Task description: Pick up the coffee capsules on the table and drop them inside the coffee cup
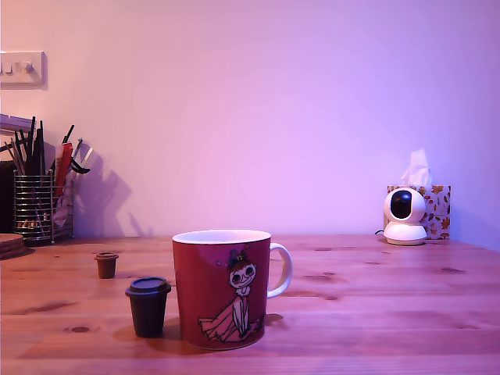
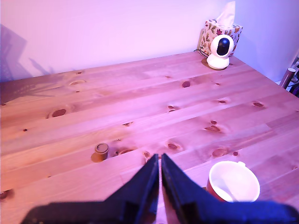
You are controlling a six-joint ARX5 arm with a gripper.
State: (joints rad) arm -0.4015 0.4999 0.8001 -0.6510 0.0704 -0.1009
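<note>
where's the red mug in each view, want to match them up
Exterior view: the coffee cup stands front and centre on the table, handle toward the exterior view's right, one capsule just beside it.
Wrist view: only its white-lined rim shows, next to the closed gripper.
Shared landmark: the white camera by the tissue box.

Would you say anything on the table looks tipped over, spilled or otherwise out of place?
Nothing stands out. Both coffee capsules stand upright on the table, the coffee cup is upright and unspilled, and the gripper is shut above the bare wood.
</note>
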